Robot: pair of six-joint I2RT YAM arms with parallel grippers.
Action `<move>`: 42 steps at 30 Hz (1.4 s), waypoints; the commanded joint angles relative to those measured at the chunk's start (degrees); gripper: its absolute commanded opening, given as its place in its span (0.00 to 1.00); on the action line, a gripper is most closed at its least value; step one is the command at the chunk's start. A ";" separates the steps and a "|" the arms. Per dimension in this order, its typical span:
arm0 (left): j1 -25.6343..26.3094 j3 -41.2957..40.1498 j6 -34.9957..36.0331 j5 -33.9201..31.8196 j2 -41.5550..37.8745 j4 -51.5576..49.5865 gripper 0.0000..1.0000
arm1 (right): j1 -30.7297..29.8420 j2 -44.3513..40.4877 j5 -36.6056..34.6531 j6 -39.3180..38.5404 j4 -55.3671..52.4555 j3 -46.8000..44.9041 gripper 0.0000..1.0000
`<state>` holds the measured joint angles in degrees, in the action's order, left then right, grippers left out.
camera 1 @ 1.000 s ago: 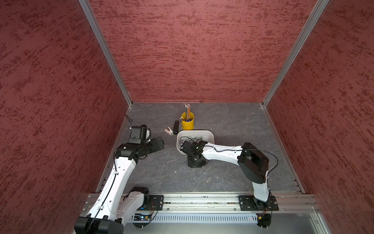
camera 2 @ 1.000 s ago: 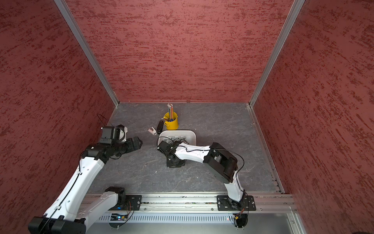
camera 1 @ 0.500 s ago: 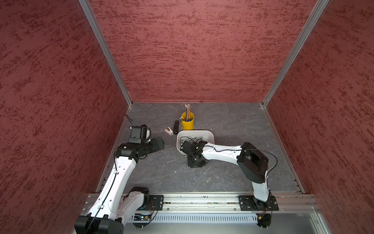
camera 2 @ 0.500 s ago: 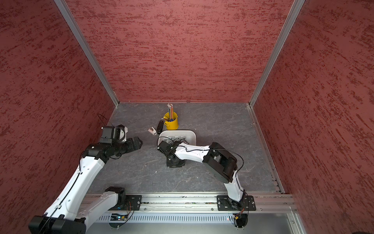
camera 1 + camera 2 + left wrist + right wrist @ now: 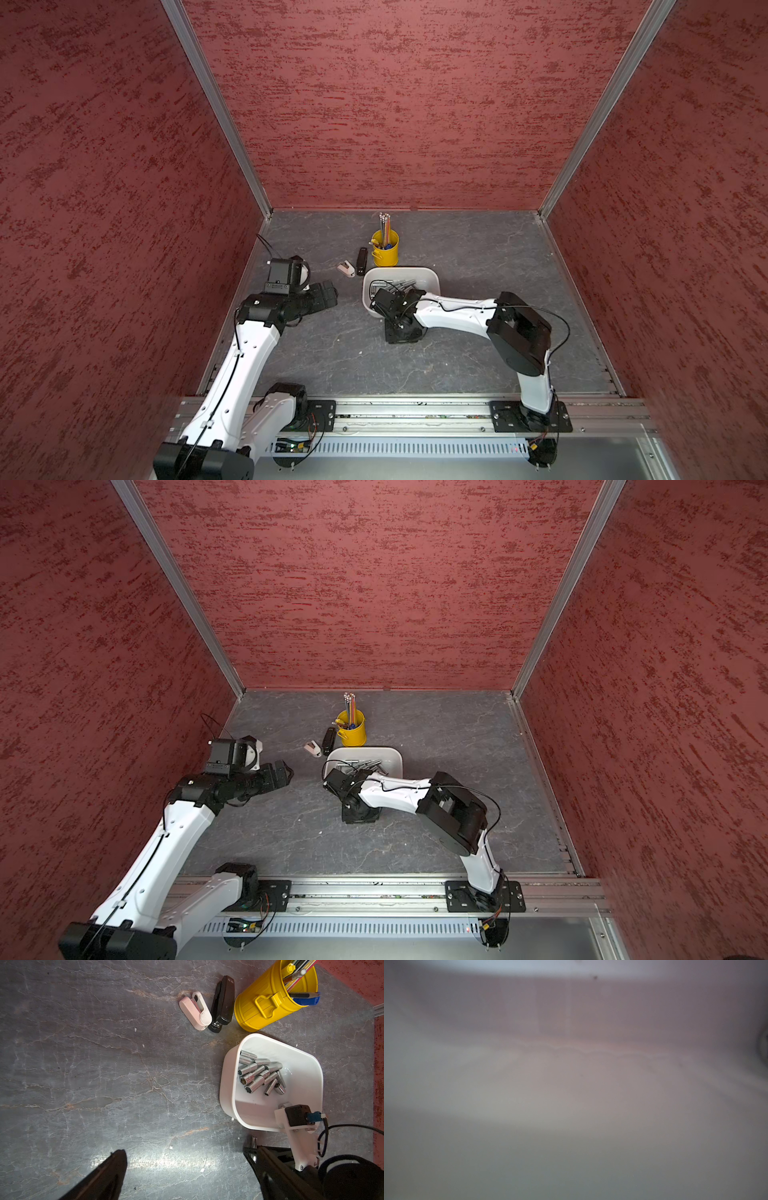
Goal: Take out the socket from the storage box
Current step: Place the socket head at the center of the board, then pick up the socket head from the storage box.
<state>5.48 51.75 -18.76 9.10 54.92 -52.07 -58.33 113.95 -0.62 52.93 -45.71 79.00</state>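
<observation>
The white storage box point(image 5: 432, 277) point(image 5: 397, 755) point(image 5: 227, 1076) sits mid-table with several chrome sockets point(image 5: 257, 1074) piled in its far half. One small socket point(image 5: 253, 1141) lies on its side on the table just outside the box's near wall. My right gripper point(image 5: 401, 331) point(image 5: 360, 814) points down at the table there, right by this socket. Its jaws are hidden, and its wrist view is only a white blur. My left gripper point(image 5: 328, 291) point(image 5: 191, 1159) hangs open and empty above the table, left of the box.
Behind the box stand a yellow pen cup point(image 5: 385, 251) point(image 5: 266, 1005), a black stapler point(image 5: 361, 261) point(image 5: 223, 1003) and a small pink stapler point(image 5: 346, 269) point(image 5: 195, 1012). Red walls close in the left, right and back sides.
</observation>
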 commanded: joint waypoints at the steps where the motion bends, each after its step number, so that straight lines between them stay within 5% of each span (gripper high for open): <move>1: 0.62 0.80 0.56 0.76 0.04 -0.14 1.00 | 0.23 -2.85 -3.49 -0.88 -1.90 -0.73 0.44; 9: 1.87 1.29 1.27 2.49 1.09 0.22 0.99 | 1.37 -10.70 -4.11 -5.63 -3.35 -1.67 0.48; 14: 9.83 4.55 2.53 2.22 4.44 0.71 0.91 | 9.20 -20.28 -0.35 -14.52 1.55 -6.84 0.47; 18: 21.41 13.45 4.11 -6.87 13.71 -0.95 0.89 | 18.04 -25.50 2.41 -21.98 5.08 -10.00 0.45; 24: 27.23 26.14 7.84 -7.22 33.46 -2.23 0.76 | 27.71 -26.11 3.78 -27.37 9.07 -12.70 0.43; 35: 26.35 37.82 11.79 -2.89 55.57 0.04 0.34 | 30.60 -27.12 0.42 -32.13 20.87 -22.26 0.40; 42: 25.74 39.41 11.98 -3.38 61.13 0.96 0.26 | 30.67 -25.75 1.30 -32.02 23.04 -23.37 0.40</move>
<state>31.48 89.93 -7.73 5.54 115.07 -52.10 -27.92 87.99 1.26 21.85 -26.20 55.53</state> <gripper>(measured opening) 0.266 0.397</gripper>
